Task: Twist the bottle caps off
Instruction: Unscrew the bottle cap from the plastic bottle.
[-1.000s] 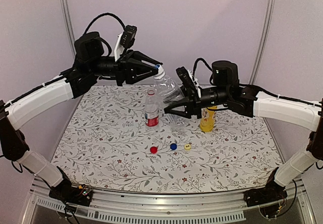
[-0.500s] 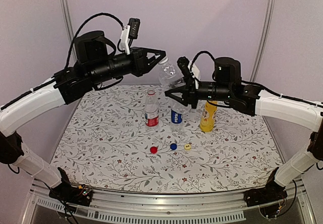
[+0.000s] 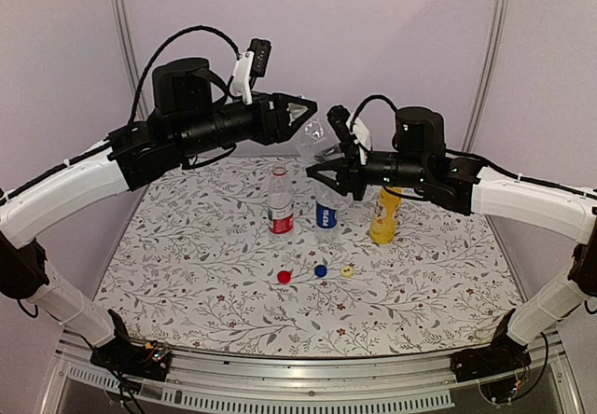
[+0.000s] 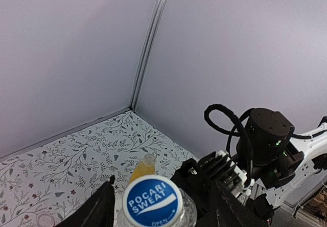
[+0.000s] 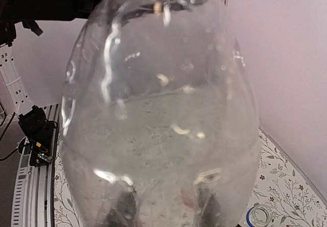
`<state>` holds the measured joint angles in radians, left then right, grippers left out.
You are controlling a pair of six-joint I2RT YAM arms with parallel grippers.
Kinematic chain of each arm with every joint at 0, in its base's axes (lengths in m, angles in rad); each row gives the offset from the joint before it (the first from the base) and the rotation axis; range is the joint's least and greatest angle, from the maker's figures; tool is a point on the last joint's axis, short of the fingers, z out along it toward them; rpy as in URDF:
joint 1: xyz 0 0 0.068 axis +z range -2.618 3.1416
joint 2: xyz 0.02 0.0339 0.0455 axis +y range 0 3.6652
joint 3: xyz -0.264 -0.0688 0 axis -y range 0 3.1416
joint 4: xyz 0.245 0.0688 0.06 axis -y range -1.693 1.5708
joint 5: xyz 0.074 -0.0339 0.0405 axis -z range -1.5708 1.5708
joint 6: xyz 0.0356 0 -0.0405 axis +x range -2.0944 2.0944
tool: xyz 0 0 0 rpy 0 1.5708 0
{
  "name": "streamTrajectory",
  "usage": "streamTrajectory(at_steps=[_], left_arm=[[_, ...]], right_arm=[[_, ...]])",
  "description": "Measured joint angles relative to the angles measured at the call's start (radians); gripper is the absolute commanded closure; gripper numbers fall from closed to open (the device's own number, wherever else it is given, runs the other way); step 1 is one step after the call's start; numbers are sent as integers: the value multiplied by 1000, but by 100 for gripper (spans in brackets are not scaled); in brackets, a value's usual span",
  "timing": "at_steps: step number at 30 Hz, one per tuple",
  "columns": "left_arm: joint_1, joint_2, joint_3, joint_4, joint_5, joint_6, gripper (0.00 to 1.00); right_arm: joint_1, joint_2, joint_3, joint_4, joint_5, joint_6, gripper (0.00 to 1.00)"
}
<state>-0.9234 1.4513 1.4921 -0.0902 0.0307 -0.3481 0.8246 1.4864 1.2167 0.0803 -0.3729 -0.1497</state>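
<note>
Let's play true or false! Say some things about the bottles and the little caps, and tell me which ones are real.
1. A red cap, a blue cap and a yellow cap lie loose on the table. True.
2. The yellow bottle has a cap on. False: its neck is open.
3. The right gripper holds the clear bottle up in the air. True.
4. The clear bottle's lid is red. False: the lid is blue and white.
5. The left gripper touches the table. False: it is up at that lid.
</note>
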Motion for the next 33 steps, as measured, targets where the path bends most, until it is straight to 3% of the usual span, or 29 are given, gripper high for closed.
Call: streamTrajectory(at_steps=[4,8,17,27,33], left_arm=[[11,-3,0,-4,23,15,22],[44,-28,-5,1,109,32,20],[228,-116,-98,148,523,46,29],[234,-43,-98,234,882,126,25],[234,-14,-117,315,1011,124,38]], right_arm=[[0,0,0,-3,-6,0,63],[0,0,-1,-6,-31,0,63],[0,0,-1,-6,-196,-4,62],[0,2,0,-8,-391,-8,62],[0,8,0,-10,-437,-9,62]])
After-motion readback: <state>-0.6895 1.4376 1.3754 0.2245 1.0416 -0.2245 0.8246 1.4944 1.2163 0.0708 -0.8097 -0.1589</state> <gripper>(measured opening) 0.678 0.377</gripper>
